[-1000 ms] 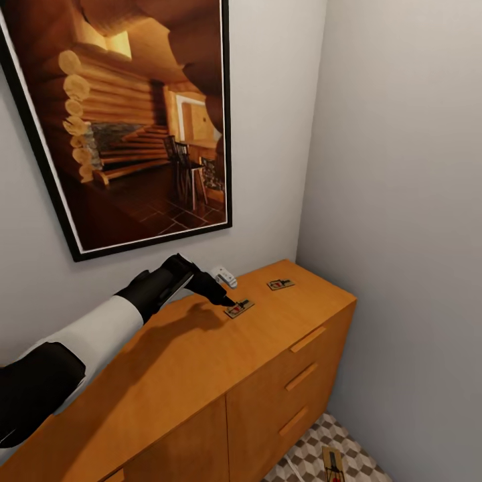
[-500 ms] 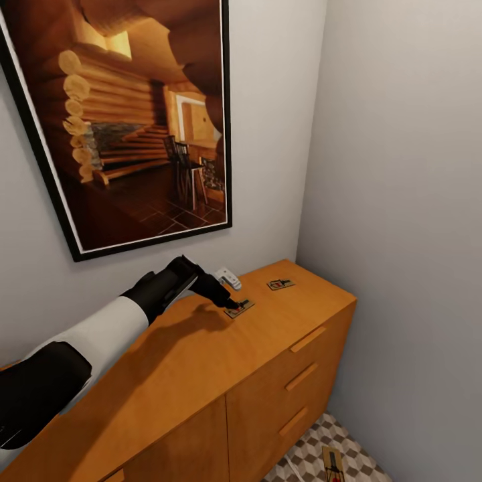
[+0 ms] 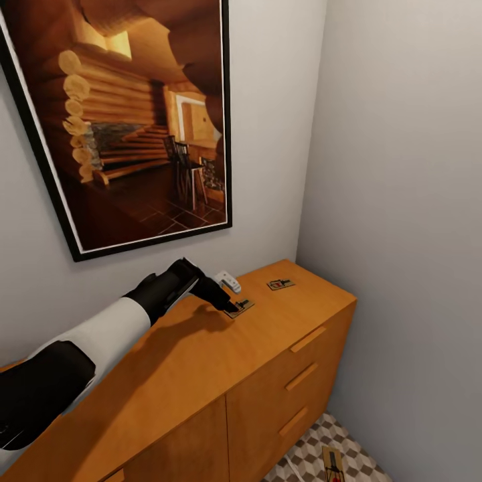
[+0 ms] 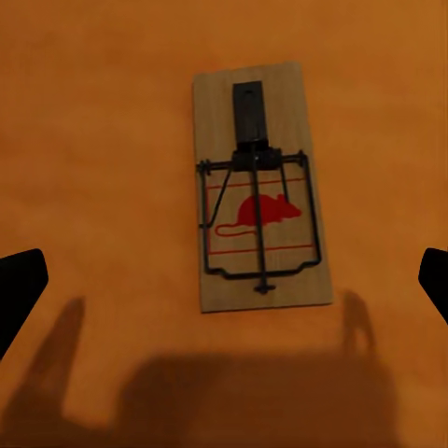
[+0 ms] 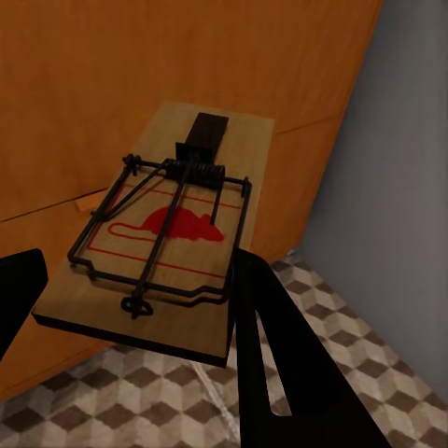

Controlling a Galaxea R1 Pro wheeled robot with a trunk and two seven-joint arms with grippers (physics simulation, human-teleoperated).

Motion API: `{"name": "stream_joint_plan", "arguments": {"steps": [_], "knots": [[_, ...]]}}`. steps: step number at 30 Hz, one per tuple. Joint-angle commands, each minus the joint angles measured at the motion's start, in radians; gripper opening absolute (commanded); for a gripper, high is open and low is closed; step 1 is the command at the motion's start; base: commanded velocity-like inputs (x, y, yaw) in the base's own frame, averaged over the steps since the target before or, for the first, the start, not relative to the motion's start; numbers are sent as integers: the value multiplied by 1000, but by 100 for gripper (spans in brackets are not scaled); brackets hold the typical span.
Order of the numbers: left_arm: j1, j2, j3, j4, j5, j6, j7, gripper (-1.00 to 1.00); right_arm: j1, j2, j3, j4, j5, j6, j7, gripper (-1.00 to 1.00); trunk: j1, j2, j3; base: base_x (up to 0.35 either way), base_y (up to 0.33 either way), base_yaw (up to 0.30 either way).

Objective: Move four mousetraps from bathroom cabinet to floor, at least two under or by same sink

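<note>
Three mousetraps show. One mousetrap (image 4: 261,215) lies flat on the orange-brown cabinet top (image 3: 201,361), and my left gripper (image 3: 230,306) hangs open right over it. Its fingertips (image 4: 19,289) stand wide on either side, apart from the trap (image 3: 244,305). A second mousetrap (image 3: 280,284) lies farther along the top, near the corner wall. My right gripper (image 5: 140,266) is shut on a third mousetrap (image 5: 168,243), held tilted above the cube-patterned bathroom floor (image 5: 355,317) in front of the cabinet. That trap (image 3: 333,462) appears at the head view's lower edge.
A large framed picture (image 3: 127,120) hangs on the wall behind the cabinet. A grey side wall (image 3: 402,234) closes the corner on the right, leaving a narrow strip of floor (image 3: 308,455). Drawer handles (image 3: 308,339) run down the cabinet front.
My left arm has crept slightly forward and down over the trap on the cabinet top. Nothing else has moved.
</note>
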Motion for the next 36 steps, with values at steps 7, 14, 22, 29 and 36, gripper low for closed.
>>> {"name": "stream_joint_plan", "arguments": {"steps": [7,14,22,29,36], "knots": [[-1,-3,-4,2,10,8,3,100,-1,0,7,1,3,-2,-8,-100,0,-1,-1,0,0,0],[-1,-3,-4,4,10,7,4,100,-1,0,8,1,3,-2,-9,-100,0,-1,-3,0,0,0],[-1,-3,-6,4,10,7,4,100,-1,1,8,0,3,-2,-8,-100,0,-1,-12,0,0,0],[-1,-3,-7,4,9,7,5,100,-1,1,8,0,3,-2,-8,-100,0,-1,-21,0,0,0],[-2,-3,-7,4,10,8,4,100,-1,1,8,1,3,-2,-8,-100,0,-1,-30,0,0,0]]}}
